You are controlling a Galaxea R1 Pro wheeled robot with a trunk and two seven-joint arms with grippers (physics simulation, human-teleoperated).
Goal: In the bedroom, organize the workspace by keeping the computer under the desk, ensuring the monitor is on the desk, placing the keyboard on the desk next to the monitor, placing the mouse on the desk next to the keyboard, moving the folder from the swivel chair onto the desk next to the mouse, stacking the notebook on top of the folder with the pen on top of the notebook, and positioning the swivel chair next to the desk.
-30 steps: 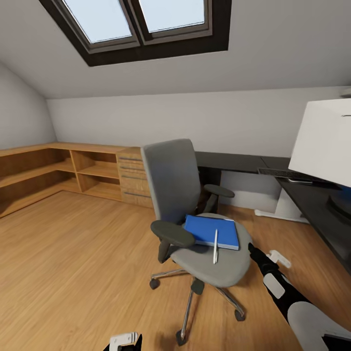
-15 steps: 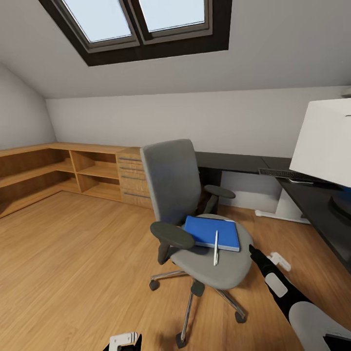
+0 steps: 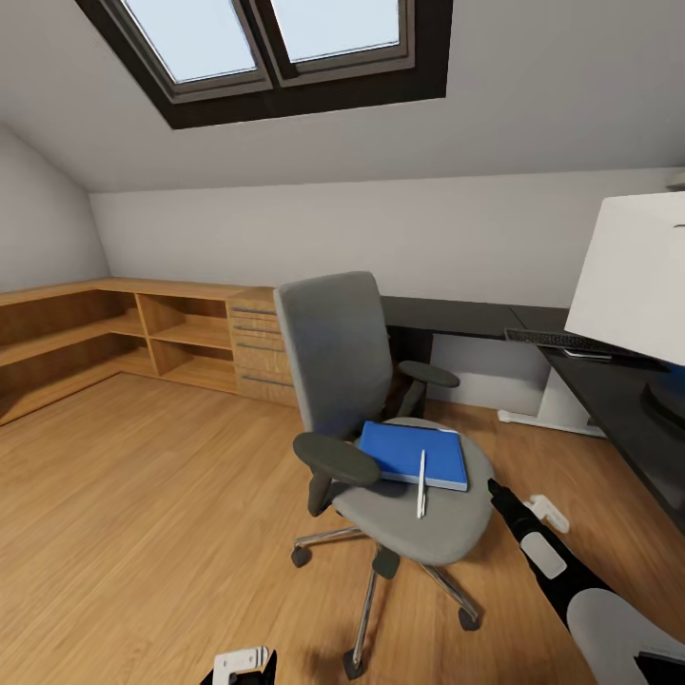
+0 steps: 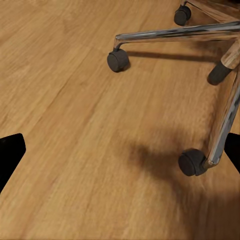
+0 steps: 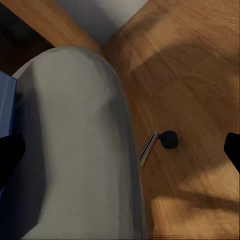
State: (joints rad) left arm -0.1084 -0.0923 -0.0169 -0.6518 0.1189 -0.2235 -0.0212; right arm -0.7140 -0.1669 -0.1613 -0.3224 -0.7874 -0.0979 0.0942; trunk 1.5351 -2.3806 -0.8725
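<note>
Right hand crept slightly rightward beside swivel chair over last second, fingers spread, empty; blue folder and pen unmoved on seat; left hand low by floor, open; judged: reach for folder starting; table at right awaits.

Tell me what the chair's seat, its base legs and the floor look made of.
The swivel chair seat looks like matte grey woven upholstery, soft-edged and without shine. Its base legs look like polished chrome metal, showing bright streaked reflections. The floor looks like light satin-finished wood planks, with visible grain and plank seams, though it may be laminate.
</note>
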